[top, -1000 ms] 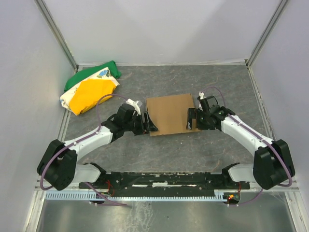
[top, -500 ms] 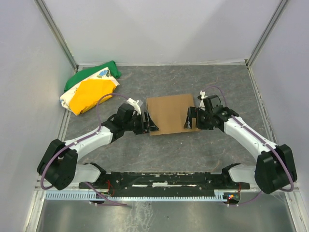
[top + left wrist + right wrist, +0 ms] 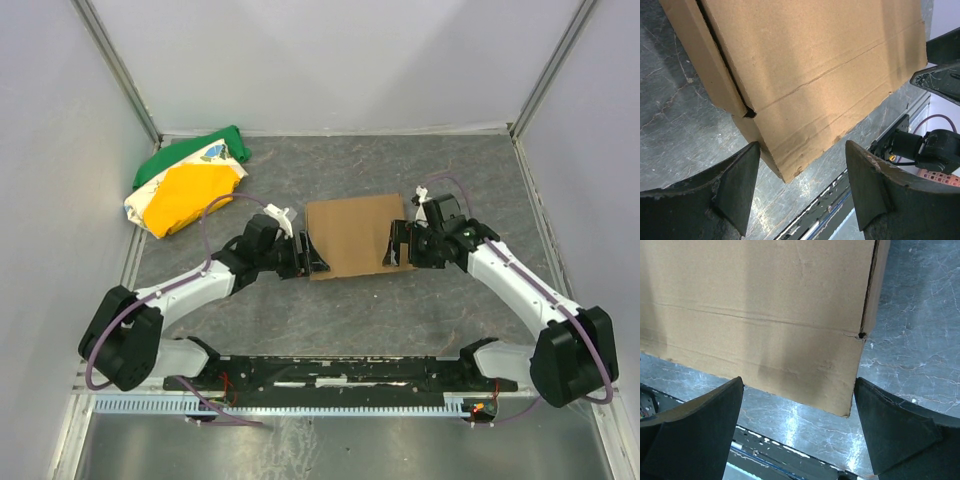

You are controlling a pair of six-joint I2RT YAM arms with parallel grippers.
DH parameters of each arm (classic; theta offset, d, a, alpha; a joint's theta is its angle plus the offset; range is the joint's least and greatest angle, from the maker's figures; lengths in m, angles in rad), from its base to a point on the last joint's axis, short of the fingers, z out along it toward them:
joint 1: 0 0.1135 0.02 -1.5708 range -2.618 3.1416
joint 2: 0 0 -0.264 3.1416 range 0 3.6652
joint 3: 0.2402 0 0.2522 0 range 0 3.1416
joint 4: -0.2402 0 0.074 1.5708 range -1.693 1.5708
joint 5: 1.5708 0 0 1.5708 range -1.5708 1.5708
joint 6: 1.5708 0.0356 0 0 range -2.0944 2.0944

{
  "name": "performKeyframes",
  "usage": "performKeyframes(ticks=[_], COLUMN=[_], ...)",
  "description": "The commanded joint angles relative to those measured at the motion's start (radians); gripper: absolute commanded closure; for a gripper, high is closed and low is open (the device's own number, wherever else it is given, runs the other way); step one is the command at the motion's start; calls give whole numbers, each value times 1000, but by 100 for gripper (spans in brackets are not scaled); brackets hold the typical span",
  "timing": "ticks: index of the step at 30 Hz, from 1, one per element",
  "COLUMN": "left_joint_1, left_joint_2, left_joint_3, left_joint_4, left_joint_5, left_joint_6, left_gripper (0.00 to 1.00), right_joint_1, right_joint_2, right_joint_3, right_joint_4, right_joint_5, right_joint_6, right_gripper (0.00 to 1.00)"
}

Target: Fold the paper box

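The paper box [image 3: 355, 235] is a brown cardboard mailer lying flat and closed on the grey table. My left gripper [image 3: 310, 258] is open at the box's near left corner, and that corner [image 3: 810, 65] sits between the spread fingers [image 3: 740, 185]. My right gripper [image 3: 397, 248] is open at the near right corner, and the box [image 3: 765, 305] fills the space above its spread fingers [image 3: 890, 425]. Neither gripper holds anything. In the left wrist view [image 3: 802, 165] the right gripper [image 3: 940, 75] shows beyond the box's far edge.
A green, yellow and white cloth bundle [image 3: 190, 180] lies at the back left by the wall. White walls enclose the table on three sides. The black mounting rail [image 3: 340, 375] runs along the near edge between the arm bases.
The right arm has shifted slightly, with its wrist a little farther right. The box and the left arm have not visibly moved.
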Motion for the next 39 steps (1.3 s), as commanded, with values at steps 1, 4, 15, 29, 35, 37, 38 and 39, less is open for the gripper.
performKeyframes(ticks=[1, 4, 15, 29, 35, 37, 38, 39], left_joint_1=[-6, -6, -6, -6, -8, -10, -11, -14], left_joint_2=[17, 34, 76, 82, 113, 132, 143, 156], left_joint_3=[46, 47, 22, 11, 26, 31, 37, 41], left_joint_4=[7, -2, 14, -46, -46, -46, -49, -47], left_joint_5=[29, 17, -20, -101, -131, -154, -173, -195], left_joint_6=[51, 65, 100, 155, 166, 170, 170, 171], left_gripper=[25, 25, 25, 28, 29, 30, 30, 30], right_joint_1=[7, 7, 6, 5, 7, 6, 6, 5], right_joint_2=[28, 52, 88, 23, 63, 74, 80, 88], right_joint_3=[-23, -44, -93, -127, -138, -142, -141, -143], right_joint_4=[68, 96, 154, 160, 214, 225, 230, 242], right_joint_5=[6, 17, 78, 175, 148, 158, 165, 168], right_joint_6=[-13, -15, -21, -23, -19, -18, -18, -17], right_gripper=[1, 2, 9, 21, 31, 32, 33, 34])
